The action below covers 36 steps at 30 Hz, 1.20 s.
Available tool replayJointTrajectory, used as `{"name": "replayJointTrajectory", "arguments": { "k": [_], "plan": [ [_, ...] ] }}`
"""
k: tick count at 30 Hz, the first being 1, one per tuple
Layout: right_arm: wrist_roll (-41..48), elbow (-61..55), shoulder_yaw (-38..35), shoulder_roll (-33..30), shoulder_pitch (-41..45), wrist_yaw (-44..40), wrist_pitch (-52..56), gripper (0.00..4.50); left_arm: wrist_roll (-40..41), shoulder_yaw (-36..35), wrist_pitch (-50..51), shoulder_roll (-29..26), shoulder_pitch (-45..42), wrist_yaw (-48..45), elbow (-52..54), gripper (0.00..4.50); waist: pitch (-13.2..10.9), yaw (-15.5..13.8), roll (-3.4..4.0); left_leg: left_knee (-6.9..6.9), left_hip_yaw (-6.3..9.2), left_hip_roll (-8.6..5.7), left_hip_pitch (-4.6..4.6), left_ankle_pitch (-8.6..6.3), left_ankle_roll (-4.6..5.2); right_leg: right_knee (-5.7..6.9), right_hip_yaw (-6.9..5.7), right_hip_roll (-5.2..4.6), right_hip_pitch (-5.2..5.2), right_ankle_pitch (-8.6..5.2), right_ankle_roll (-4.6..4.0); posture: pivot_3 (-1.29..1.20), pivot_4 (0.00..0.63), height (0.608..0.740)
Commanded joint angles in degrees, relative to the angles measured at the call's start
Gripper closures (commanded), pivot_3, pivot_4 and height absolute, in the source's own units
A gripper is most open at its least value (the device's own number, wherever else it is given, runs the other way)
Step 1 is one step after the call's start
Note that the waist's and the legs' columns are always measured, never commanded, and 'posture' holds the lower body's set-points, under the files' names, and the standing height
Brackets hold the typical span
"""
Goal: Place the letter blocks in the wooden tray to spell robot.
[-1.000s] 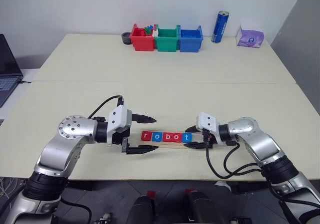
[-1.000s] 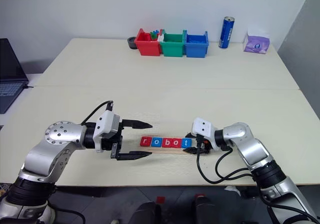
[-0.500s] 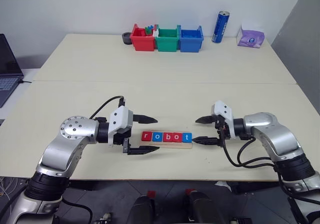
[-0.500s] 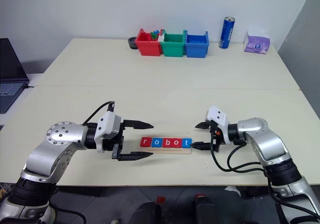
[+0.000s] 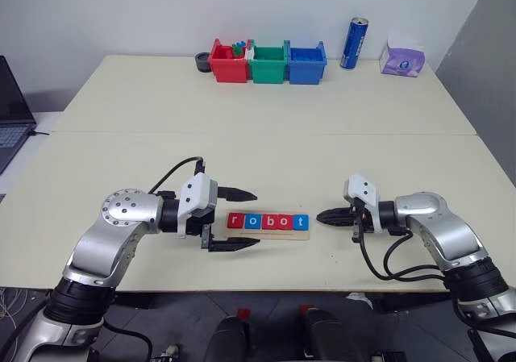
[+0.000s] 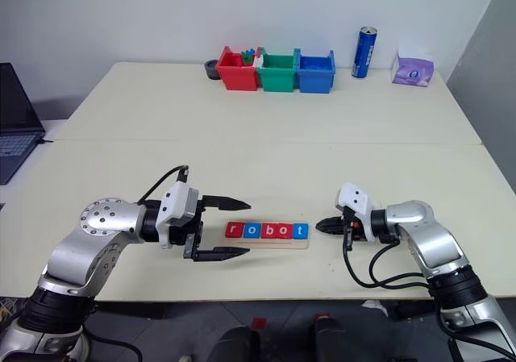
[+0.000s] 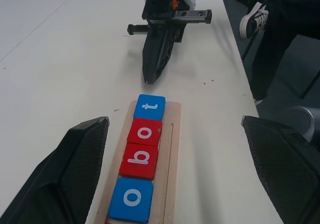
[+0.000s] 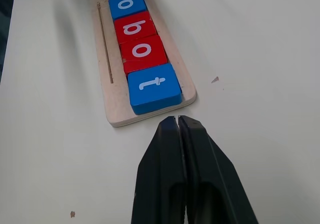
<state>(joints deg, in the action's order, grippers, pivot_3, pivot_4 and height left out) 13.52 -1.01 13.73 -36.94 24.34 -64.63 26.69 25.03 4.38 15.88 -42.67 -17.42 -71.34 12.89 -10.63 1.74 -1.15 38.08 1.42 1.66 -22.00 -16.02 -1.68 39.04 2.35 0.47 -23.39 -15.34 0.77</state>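
letter blocks (image 5: pixel 268 221) sit side by side in the wooden tray (image 5: pixel 268 234), five tiles touching in a row: red r, blue o, red b, red o, blue t, reading robot across the head views. the tray lies flat near the front edge of the pale table (image 5: pixel 266 96), between the two grippers. the right gripper (image 5: pixel 322 216) is just beside the tray's t end, apart from it, its two black fingers pressed together with nothing between them. the left gripper (image 5: pixel 248 218) is at the r end, jaws spread wide and empty, one finger on each long side of the tray's line. far back stand red, green and blue bins (image 5: pixel 269 62), a blue can (image 5: pixel 355 43) and a tissue pack (image 5: pixel 404 59).
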Motion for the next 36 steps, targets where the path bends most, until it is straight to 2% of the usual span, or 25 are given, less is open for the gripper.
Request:
{"name": "replayJointTrajectory", "arguments": {
  "k": [1,19,27,32,36],
  "plan": [
    [-0.45,-1.82,0.62,0.54,0.18,0.17,-1.21,4.48,0.31,-1.06,-0.33,-0.44,0.18,0.46,1.59,0.00,0.00,0.00,0.00,0.00,0.00,0.00,0.00,0.00,0.00,0.00,0.00,0.00,0.00,0.00,0.00,0.00,0.150,0.740],
    [-1.73,-0.04,1.64,4.29,2.45,1.28,-1.57,4.48,0.49,-1.33,0.30,-0.87,-0.35,1.17,1.64,0.00,0.00,-0.02,0.00,0.00,0.01,0.00,0.00,0.00,0.00,0.00,-0.01,0.00,0.00,0.00,0.00,0.00,0.150,0.740],
    [-1.21,-0.16,0.72,3.51,2.98,0.85,-1.22,4.48,0.40,-1.32,0.06,-0.86,-0.41,1.09,1.35,0.00,0.00,-0.03,0.00,0.00,0.01,0.00,0.00,0.00,0.00,0.00,-0.01,0.00,0.00,0.00,0.00,0.00,0.150,0.740],
    [1.54,-5.29,-1.10,1.42,1.84,0.08,2.02,4.48,0.97,-3.97,0.87,-3.15,1.51,0.73,0.04,0.00,0.00,0.04,0.00,0.00,0.02,0.00,0.00,0.00,0.00,0.00,-0.01,-0.01,0.00,0.00,0.00,0.00,0.150,0.740],
    [4.79,-10.04,-3.38,-1.69,0.34,-1.05,5.45,3.61,2.73,-9.33,4.46,-8.10,4.91,-0.09,-2.47,0.00,0.00,0.17,0.00,-0.04,0.08,0.06,0.03,0.00,0.00,0.01,-0.01,0.02,-0.02,0.00,0.00,0.00,0.150,0.740]
  ]
}}
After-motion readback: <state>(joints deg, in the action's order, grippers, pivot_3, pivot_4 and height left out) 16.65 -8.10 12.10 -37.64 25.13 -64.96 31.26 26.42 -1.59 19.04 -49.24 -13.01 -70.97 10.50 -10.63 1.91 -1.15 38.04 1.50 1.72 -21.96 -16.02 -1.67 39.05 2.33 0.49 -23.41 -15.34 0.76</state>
